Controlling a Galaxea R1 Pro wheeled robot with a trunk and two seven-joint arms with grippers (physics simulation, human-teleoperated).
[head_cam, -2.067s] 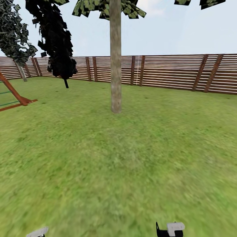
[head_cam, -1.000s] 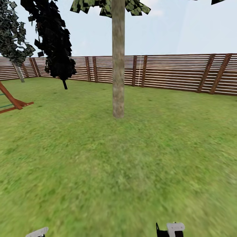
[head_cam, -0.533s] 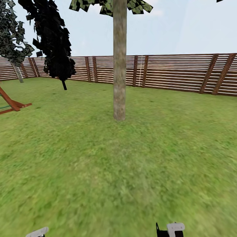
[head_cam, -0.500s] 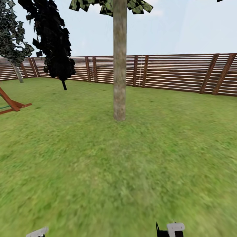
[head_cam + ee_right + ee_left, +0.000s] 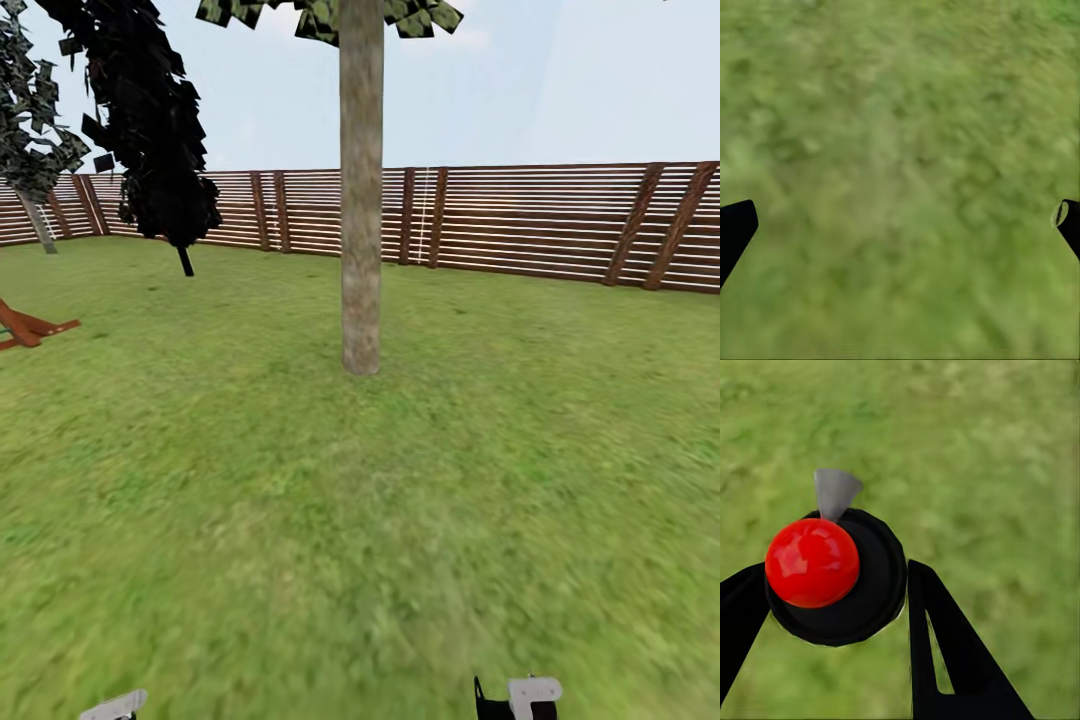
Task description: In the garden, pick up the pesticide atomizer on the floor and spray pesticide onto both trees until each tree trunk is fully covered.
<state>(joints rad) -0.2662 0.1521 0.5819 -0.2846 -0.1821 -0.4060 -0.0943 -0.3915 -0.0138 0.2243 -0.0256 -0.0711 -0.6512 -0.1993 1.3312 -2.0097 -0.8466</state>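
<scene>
Now our left gripper (image 5: 832, 600) fingers clamp the pesticide atomizer (image 5: 832, 577); right gripper (image 5: 900, 225) fingers spread. We approach the tree trunk (image 5: 360, 200) squarely, nozzle probably facing forward.

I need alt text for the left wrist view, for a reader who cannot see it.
The left gripper holds the pesticide atomizer between its two black fingers; the view looks down on its round black top with a shiny red ball and a small grey nozzle. Blurred green lawn lies behind.

Bright flat daylight, no cast shadows, near lawn (image 5: 360, 560) blurred, fence (image 5: 540, 220) bowed
</scene>
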